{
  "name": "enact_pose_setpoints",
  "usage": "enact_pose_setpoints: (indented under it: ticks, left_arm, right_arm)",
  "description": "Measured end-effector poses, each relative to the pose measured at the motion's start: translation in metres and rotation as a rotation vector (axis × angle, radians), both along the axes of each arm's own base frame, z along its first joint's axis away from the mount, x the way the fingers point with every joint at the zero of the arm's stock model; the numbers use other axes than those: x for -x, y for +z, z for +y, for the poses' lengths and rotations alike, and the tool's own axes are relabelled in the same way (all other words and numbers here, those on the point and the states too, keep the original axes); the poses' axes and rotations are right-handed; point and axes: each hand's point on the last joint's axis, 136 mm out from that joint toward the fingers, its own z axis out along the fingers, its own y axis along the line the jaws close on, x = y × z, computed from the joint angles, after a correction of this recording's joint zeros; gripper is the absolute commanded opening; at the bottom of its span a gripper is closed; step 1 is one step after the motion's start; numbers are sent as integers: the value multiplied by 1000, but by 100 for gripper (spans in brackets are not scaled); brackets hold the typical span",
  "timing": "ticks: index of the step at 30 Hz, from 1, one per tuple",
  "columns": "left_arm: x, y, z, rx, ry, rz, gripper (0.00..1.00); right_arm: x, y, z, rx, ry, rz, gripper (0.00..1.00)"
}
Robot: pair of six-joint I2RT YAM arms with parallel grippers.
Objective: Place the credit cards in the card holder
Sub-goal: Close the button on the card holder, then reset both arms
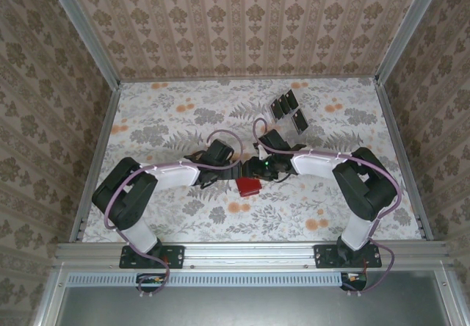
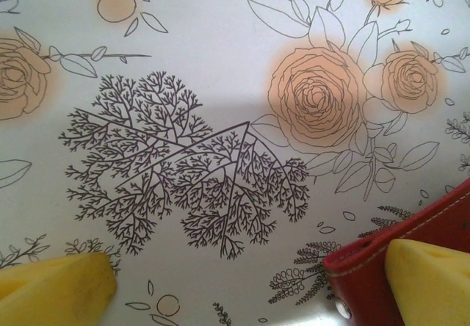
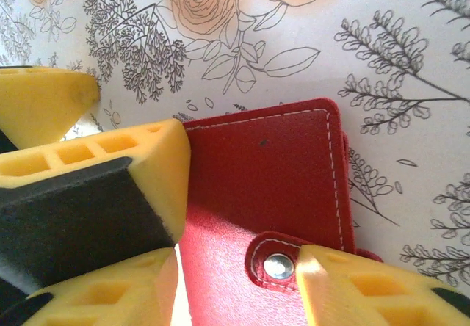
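Right wrist view puts the small red stitched folding wallet (image 3: 279, 172) directly under my right end effector (image 3: 239, 256), whose jaws stand half-spread astride its snap tab, gripping nothing. My left end effector (image 2: 250, 267) is spread wide, one finger over the wallet's corner. It looks light, soft and slide-prone on the floral worktop (image 3: 411, 40); I'd pinch the tab. Well beyond both lie the thin black rectangular cards (image 1: 288, 109).

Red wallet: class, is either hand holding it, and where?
Neither, as far as shows. The red wallet lies flat; the right hand stands open over its snap tab, the left hand open at its corner.
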Motion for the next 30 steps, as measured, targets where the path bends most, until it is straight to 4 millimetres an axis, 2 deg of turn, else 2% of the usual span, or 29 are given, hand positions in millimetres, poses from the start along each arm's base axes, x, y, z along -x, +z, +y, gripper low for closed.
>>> enact_pose_setpoints:
  ticks: [5, 8, 10, 14, 16, 20, 23, 26, 30]
  left_arm:
    - [-7, 6, 2, 34, -8, 5, 100]
    - [-27, 13, 16, 33, 32, -36, 100]
    - [-38, 21, 29, 25, 65, -64, 100]
    - [-51, 51, 39, 36, 91, -144, 100]
    - [-54, 69, 42, 49, 96, -185, 100]
    - [-56, 112, 58, 82, 128, -288, 100]
    - [-49, 140, 78, 95, 164, -369, 100]
    - [-38, 158, 101, 83, 200, -435, 100]
    - [-26, 177, 130, 39, 242, -525, 100]
  right_arm:
    - [-3, 11, -1, 2, -7, -23, 67]
    - [-8, 32, 2, -21, -5, -66, 78]
    - [-11, 50, 2, -38, -6, -108, 81]
    - [-13, 85, -4, -65, -15, -188, 84]
    - [-14, 98, -10, -71, -29, -219, 89]
    - [-17, 125, -32, -64, -77, -295, 93]
    - [-16, 145, -55, -36, -128, -362, 97]
    - [-17, 160, -81, 24, -192, -436, 100]
    - [-19, 168, -124, 142, -300, -512, 100]
